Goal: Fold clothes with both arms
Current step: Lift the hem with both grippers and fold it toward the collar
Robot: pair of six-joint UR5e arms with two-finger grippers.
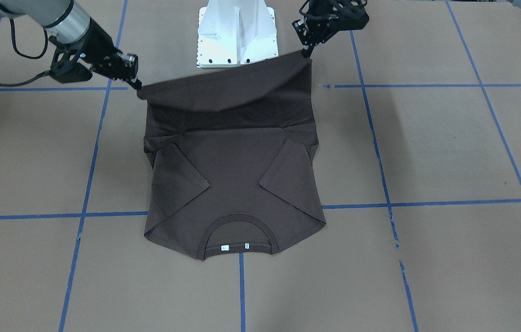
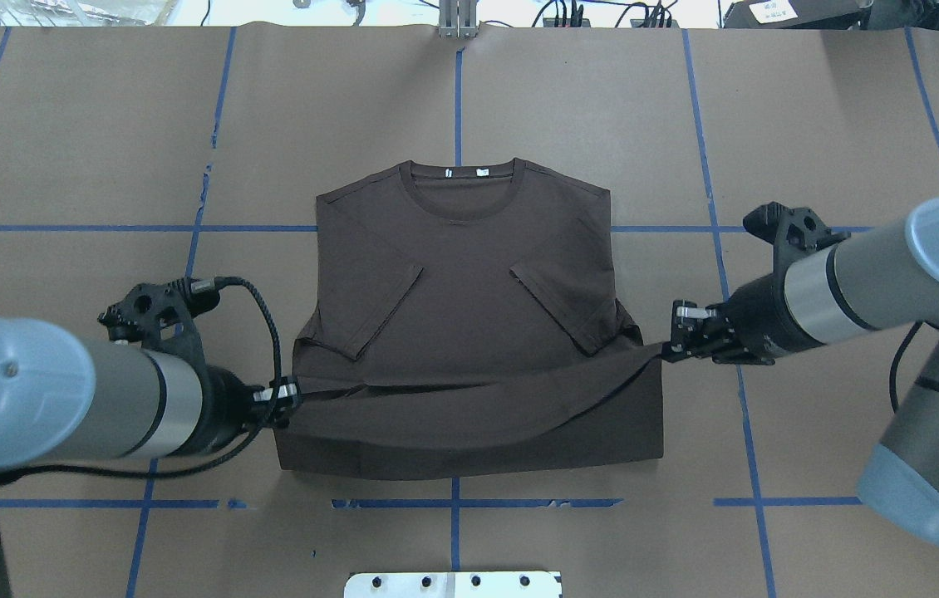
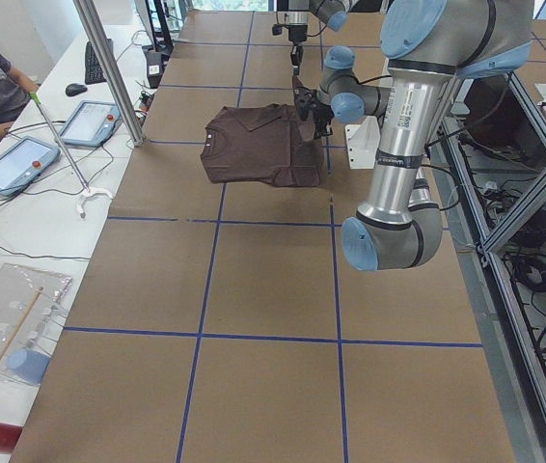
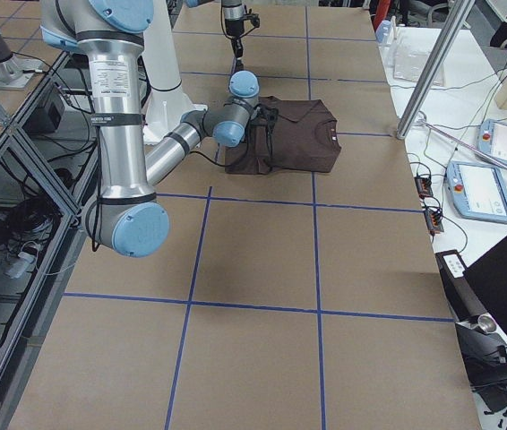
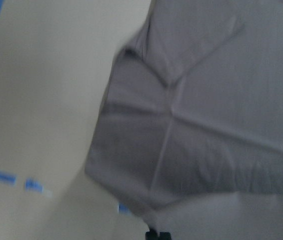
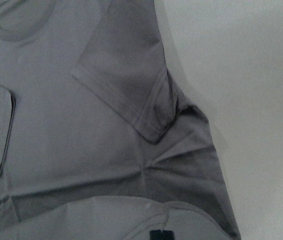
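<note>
Pinching one hem corner, left gripper (image 2: pixel 291 397) is closed tight on cloth, raised off the table (image 2: pixel 104 124). Dark brown T-shirt (image 2: pixel 469 291) lies mid-table, sleeves tucked in, hem sagging btwn both grips, prob. so it can swing over toward collar (image 2: pixel 461 187). At opp. corner, right gripper (image 2: pixel 667 349) likewise clamps.

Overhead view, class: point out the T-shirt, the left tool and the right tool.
T-shirt (image 2: pixel 469 291), overhead view, middle of the body between the folded-in sleeves.
left tool (image 2: pixel 295 390), overhead view, between its tips at the lifted hem's corner.
right tool (image 2: pixel 667 349), overhead view, between its tips at the hem's other corner.
</note>
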